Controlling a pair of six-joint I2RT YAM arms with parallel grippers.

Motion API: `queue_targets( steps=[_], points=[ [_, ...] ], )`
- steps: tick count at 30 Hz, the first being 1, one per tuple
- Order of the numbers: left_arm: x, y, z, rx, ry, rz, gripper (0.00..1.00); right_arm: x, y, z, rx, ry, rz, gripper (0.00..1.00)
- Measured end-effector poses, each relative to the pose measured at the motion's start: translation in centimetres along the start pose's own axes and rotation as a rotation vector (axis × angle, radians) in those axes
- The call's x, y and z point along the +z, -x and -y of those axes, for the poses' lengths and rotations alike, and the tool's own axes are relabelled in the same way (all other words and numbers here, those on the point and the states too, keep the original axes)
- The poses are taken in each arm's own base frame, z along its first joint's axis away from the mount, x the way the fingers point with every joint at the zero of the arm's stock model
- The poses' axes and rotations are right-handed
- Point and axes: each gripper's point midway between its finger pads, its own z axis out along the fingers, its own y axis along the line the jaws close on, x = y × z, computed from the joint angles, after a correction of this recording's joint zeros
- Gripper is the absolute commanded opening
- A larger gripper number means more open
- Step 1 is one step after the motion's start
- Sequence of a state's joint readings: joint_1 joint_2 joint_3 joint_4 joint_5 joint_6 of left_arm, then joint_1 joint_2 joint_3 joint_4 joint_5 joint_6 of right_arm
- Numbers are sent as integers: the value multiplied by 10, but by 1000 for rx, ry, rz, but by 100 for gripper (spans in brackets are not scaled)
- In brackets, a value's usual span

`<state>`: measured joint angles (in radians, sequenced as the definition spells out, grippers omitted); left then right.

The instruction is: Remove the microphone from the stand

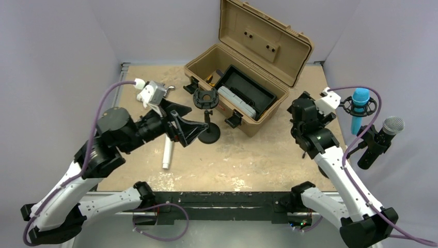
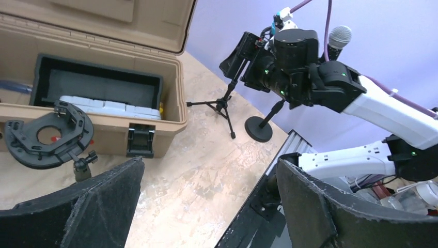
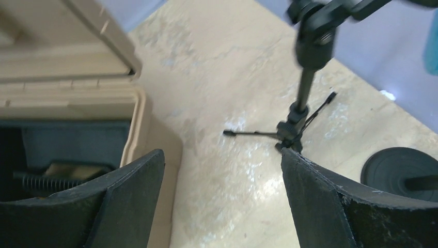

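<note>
Nearest me on the left, a white cylindrical stick [image 1: 167, 152] lies flat on the worn tan tabletop [image 1: 258, 160], just beside my left arm. The left gripper [image 2: 209, 164] hangs above the table at left of centre with its padded fingers [image 2: 108, 201] spread wide and nothing between them.

Just beyond it stands a black stand on a round base with an empty ring-shaped shock mount [image 1: 205, 98] on top. It is just beside the near left corner of the open tan plastic toolbox [image 1: 266, 39]. The box sits at the far middle with its lid tipped back and a black tray [image 1: 247, 90] inside.

On the right, the nearer microphone is black with a silver mesh head [image 1: 385, 135]. It is tilted in the clip of a black stand, whose round base [image 3: 400, 165] rests on the table.

A little farther back, the blue microphone [image 1: 360, 111] sits upright in a black spider mount [image 1: 347, 106]. That mount is on a small black tripod stand [image 3: 297, 124], near the table's right edge.

The right gripper [image 3: 222, 155] hovers left of that tripod, apart from it. Its fingers [image 3: 129, 196] are well apart and hold nothing. Through its wrist camera I see the tripod's stem and legs ahead, with the toolbox corner off to the left. Both microphones are in their stands, and neither gripper touches them.
</note>
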<state>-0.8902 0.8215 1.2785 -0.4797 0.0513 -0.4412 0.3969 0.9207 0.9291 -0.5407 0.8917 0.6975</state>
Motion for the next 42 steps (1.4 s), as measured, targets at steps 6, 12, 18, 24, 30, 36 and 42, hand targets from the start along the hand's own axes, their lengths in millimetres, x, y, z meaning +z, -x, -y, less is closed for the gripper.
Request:
queue_targets(
  steps=[6, 12, 18, 24, 30, 36, 42],
  points=[
    [-43, 17, 2, 103, 1, 54, 98, 11, 26, 8, 77, -56, 97, 82],
    [-73, 17, -16, 173, 67, 131, 97, 16, 37, 18, 54, -129, 166, 85],
    [-65, -6, -36, 200, 132, 86, 97, 12, 73, 13, -61, -162, 222, 91],
    [-69, -5, -38, 201, 139, 100, 97, -6, 126, 17, -95, -214, 316, 97],
    [-71, -3, -36, 200, 128, 112, 97, -18, 152, 34, -208, -332, 372, 99],
    [-65, -9, -33, 198, 105, 100, 97, -21, 173, 44, -298, -424, 401, 99],
    [-49, -22, -36, 198, 102, 47, 97, -2, 178, 59, -390, -541, 374, 99]
  ],
)
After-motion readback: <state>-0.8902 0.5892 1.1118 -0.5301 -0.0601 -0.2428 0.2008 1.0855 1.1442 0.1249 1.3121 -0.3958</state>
